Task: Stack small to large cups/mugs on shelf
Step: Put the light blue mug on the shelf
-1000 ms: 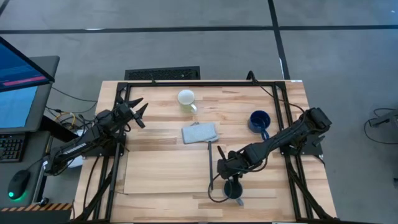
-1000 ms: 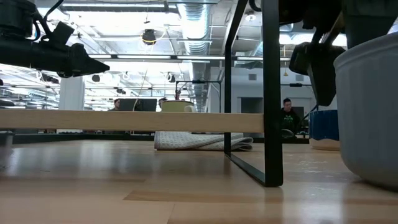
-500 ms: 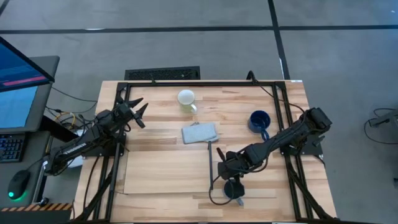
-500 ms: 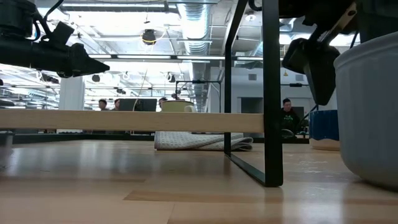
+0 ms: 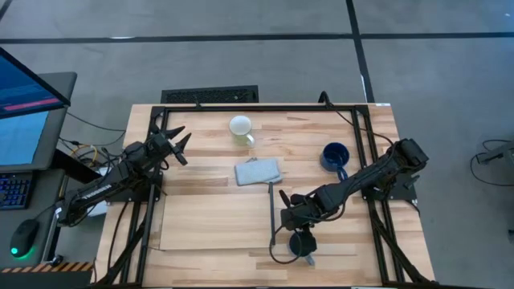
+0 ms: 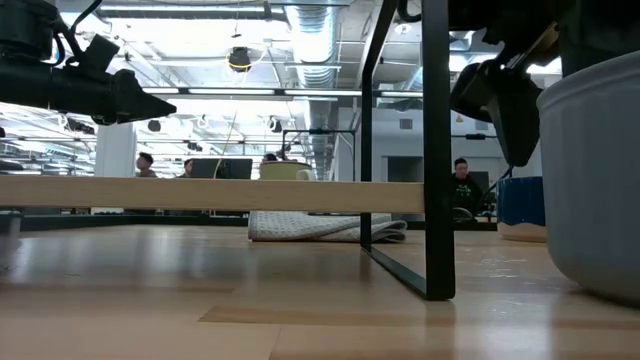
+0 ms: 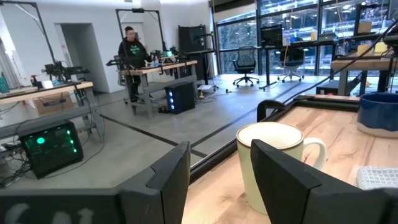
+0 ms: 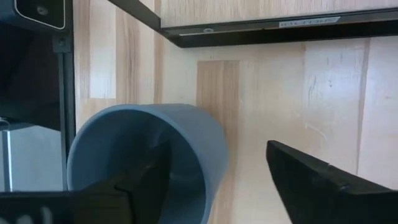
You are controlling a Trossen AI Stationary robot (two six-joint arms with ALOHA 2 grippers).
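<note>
Right wrist view: right hand (image 8: 217, 180) spread open, one finger inside the slate mug (image 8: 146, 158), one outside, not clenched; mug upright on the bench (image 5: 337, 241) beside the shelf (image 5: 217, 221); left hand (image 5: 178, 144) open, idle.

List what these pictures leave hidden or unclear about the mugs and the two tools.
- Small grey-blue mug: the right tool covers most of it from above; the low view cuts it off at the right edge. Handle barely shows.
- Right tool: whether it grips the rim yet, unclear.
- Navy mug: the left wrist view's edge crops it.
- Cream mug: its base sits behind the left tool.
- Shelf: seen edge-on in the low view.
</note>
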